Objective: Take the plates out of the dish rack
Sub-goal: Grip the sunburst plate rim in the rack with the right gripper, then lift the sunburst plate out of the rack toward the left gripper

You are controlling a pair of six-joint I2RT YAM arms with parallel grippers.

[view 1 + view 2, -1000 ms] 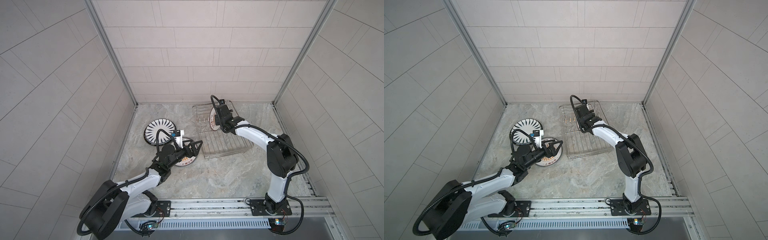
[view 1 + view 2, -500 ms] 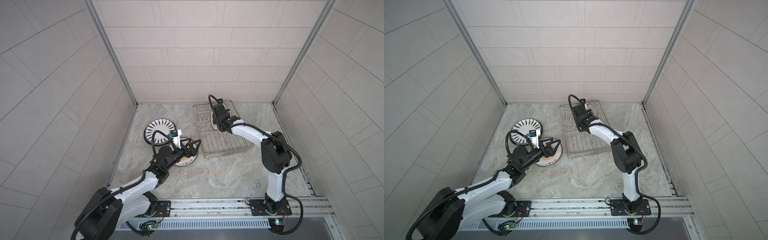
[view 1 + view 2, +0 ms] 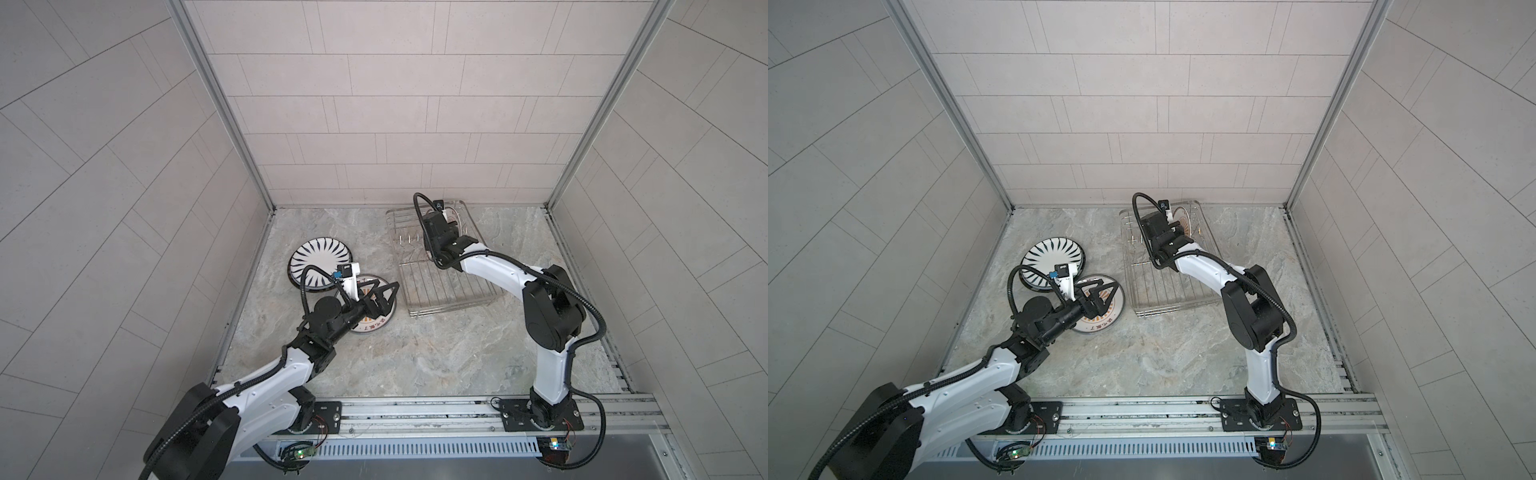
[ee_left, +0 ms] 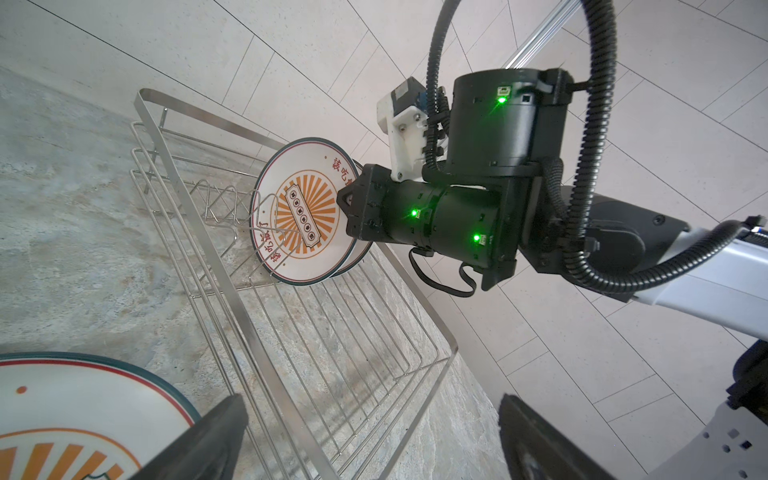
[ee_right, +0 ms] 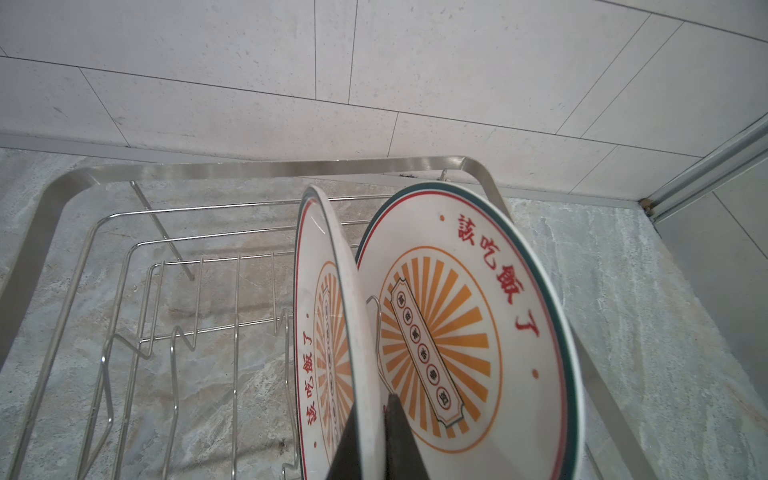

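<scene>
Read both top views with 12 o'clock toward the back wall. The dish rack (image 3: 449, 286) (image 3: 1167, 286) lies on the marbled tabletop (image 3: 415, 353) at about 1 o'clock from its centre, its long axis running roughly from 11 to 5 o'clock. Two sunburst plates stand on edge at the rack's 12 o'clock end. In the right wrist view you see the near plate (image 5: 316, 291) almost edge-on and the far plate (image 5: 457, 332) leaning away from it, with a wire prong (image 5: 377, 332) rising between them. Your right end effector (image 5: 374, 405) is closed narrow on the rim of the near plate, one finger on each face. The left wrist view shows that arm reaching in over the rack's rim (image 4: 291, 332), and its body hides the grip there. In the top views the standing plates show only as a pale sliver (image 3: 1183, 220) behind the right wrist. Two more plates lie flat at about 9 to 10 o'clock, clear of the rack. They are the black striped plate (image 3: 320, 262) (image 3: 1054, 257) and, just beside it toward 4 o'clock, the flat sunburst plate (image 3: 374, 324) (image 3: 1100, 320) (image 4: 62, 407). The left arm hides whether the two rims overlap. Your left end effector (image 3: 386, 286) (image 4: 370, 401) hovers over the flat sunburst plate with its jaws spread wide and nothing between them, pointing toward the rack at 3 o'clock.
</scene>
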